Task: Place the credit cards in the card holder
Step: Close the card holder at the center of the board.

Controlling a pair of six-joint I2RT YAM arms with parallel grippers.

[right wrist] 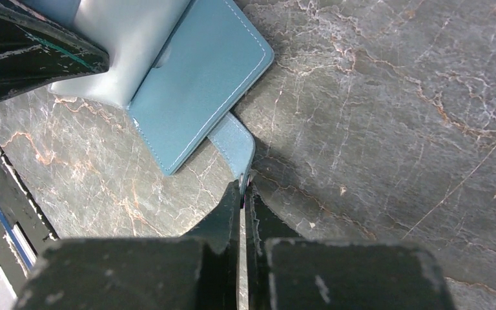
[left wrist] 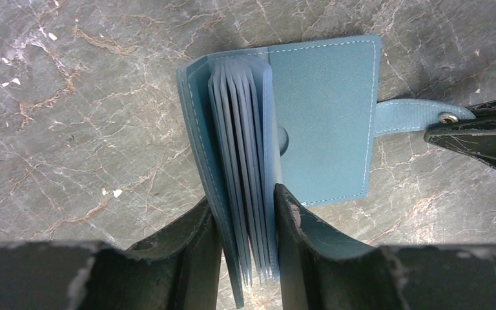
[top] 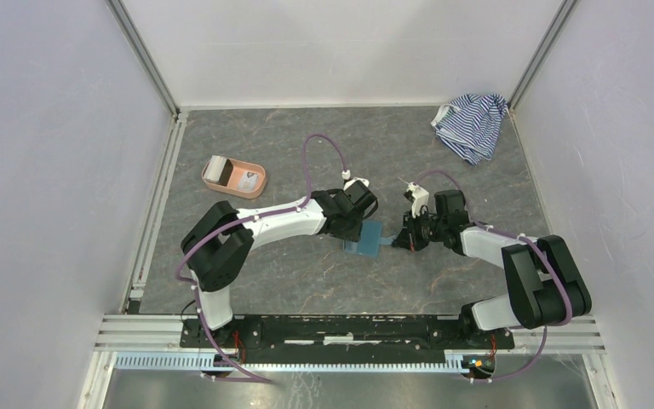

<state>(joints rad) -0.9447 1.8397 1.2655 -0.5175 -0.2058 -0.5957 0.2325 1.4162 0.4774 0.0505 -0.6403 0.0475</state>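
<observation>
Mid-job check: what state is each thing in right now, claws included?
Card holder: open, front cover lying flat.
Left claw: part open around the card holder's inner sleeves.
Right claw: shut on the snap tab.
Credit cards: lying in the pink tray.
Striped cloth: crumpled in the far right corner.

One teal-blue folding stitched card holder [left wrist: 323, 116]. Its bluish plastic leaves [left wrist: 239, 129] sit between the left gripper's [left wrist: 245, 200] fingers (six or seven, too close-packed to count surely). Its single snap tab [right wrist: 236, 145] is pinched between the right gripper's [right wrist: 244, 190] fingers. Two grippers. Well apart from all fingers: one salmon-pink oval tray [top: 260, 189] and one blue-and-white striped crumpled cloth [top: 472, 124]. In the tray, whitish-grey credit cards [top: 217, 168], number unclear.
</observation>
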